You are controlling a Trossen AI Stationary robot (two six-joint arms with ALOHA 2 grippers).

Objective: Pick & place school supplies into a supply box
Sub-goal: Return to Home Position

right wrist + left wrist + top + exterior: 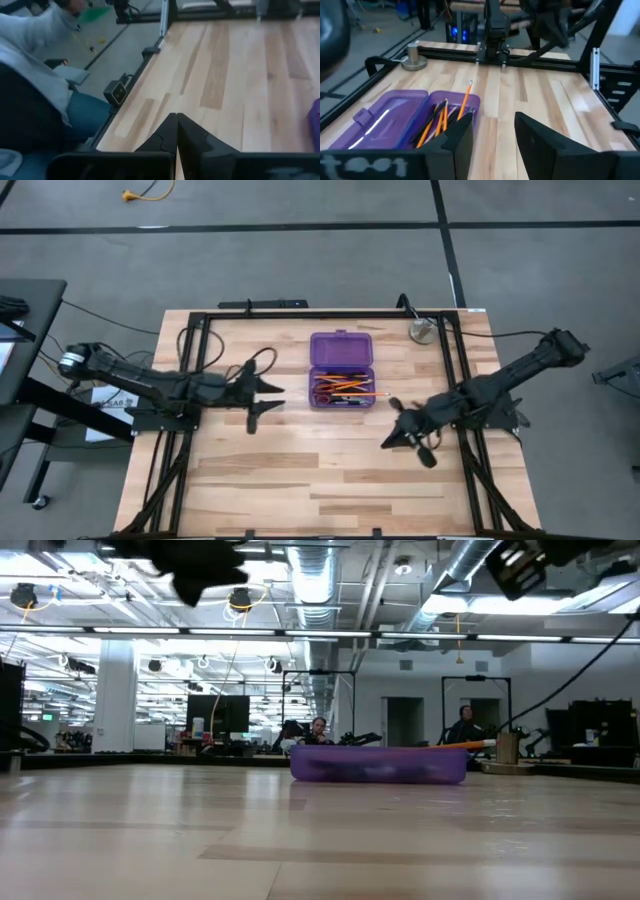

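The purple supply box [341,370] lies open at the table's middle, its lid folded toward the far edge. Orange pencils [352,386], black pens and the red-handled scissors [322,394] lie in its tray. One pencil [465,99] sticks out over the rim; its tip also shows in the low view [466,744]. My left gripper [268,400] hangs open left of the box, holding nothing [492,135]. To the right of the box and nearer the front edge, my right gripper [388,442] is shut and empty [176,125].
A round silver disc [422,330] sits near the far right corner, also seen in the left wrist view [414,59]. A black frame rail [300,313] runs around the table's edges. A person's grey sleeve [35,55] shows beyond the table. Bare wood [300,470] lies toward the near edge.
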